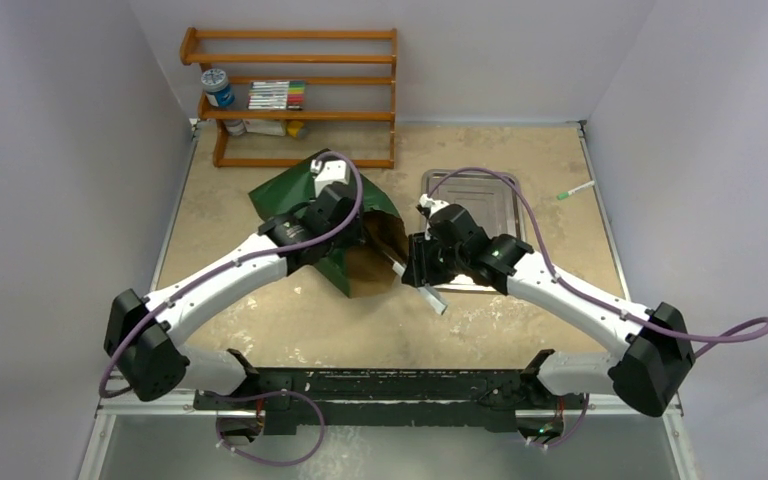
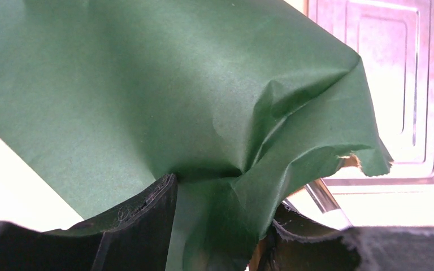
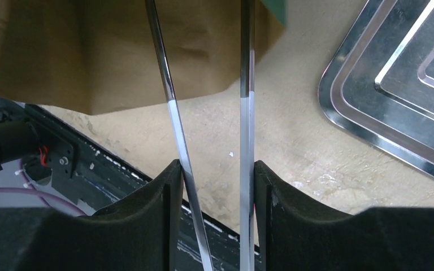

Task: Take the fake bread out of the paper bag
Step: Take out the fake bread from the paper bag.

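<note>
Part open around the paper bag (image 2: 203, 101) fold, left pincer (image 2: 226, 197); right pincer (image 3: 216, 169) clamped on tongs (image 3: 247, 113) inside it.

Two arms, angled inward, wrists near each other at centre

Left arm (image 1: 230, 275) stretched forward and rightward; left gripper (image 2: 220, 197) part open around a bunched fold of the paper bag (image 2: 175, 84); right arm (image 1: 570, 290) stretched forward and leftward; right gripper (image 3: 215, 175) clamped on the tongs (image 3: 247, 113), one finger against each blade.
</note>
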Action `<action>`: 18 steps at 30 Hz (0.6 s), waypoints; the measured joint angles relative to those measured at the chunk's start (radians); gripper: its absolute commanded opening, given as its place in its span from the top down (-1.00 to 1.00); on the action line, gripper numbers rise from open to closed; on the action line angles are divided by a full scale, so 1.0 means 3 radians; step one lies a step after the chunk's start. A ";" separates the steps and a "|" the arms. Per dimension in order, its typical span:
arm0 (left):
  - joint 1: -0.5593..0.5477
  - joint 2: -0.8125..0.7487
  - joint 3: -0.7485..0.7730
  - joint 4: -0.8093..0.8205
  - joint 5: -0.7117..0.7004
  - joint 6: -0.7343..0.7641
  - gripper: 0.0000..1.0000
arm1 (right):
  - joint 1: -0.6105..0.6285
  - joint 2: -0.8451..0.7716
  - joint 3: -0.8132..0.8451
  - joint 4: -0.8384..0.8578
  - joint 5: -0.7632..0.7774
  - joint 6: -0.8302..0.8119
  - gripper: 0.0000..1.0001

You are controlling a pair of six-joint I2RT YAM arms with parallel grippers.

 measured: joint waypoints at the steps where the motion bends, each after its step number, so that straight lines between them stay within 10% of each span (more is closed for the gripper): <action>1: -0.0042 0.0052 0.0001 0.0020 -0.0001 -0.0024 0.12 | 0.0000 0.0015 0.0000 0.0010 0.0000 -0.0003 0.18; 18: -0.0493 0.0633 0.0174 0.0389 -0.0268 -0.0528 0.12 | 0.0000 0.0343 -0.0292 0.0318 0.0015 -0.0015 0.00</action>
